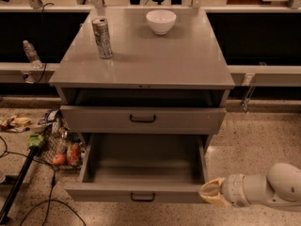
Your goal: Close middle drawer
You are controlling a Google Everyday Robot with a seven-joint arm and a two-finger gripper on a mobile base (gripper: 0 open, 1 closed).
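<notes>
Nearest me, at the cabinet's (214,112) front right corner, the robot's pale arm (268,188) reaches in from the right, low over the speckled floor (256,140). Its cream-coloured end effector (210,193) sits at the right end of the middle drawer's (106,195) front, touching it or just short of it. I cannot tell whether the end effector is open or closed, and I see nothing in its hold.

That middle drawer stands pulled far out of the cabinet, its grey inside bare and its small black bar handle (142,197) centred on the front. Above it, the upper drawer (94,119) is out only a little, with a dark gap between its front and the cabinet's top.

Left of the cabinet, on the floor, lie a black pole (19,185), loose cables (49,206) and a wire basket (61,149) holding red and orange things.

Farther back, on the cabinet's grey counter (160,60), a tall can (102,37) stands upright near the left edge. A white bowl (161,21) sits towards the rear middle, well apart from the can. Beyond the cabinet's left side, a clear bottle (32,53) rests on a ledge.
</notes>
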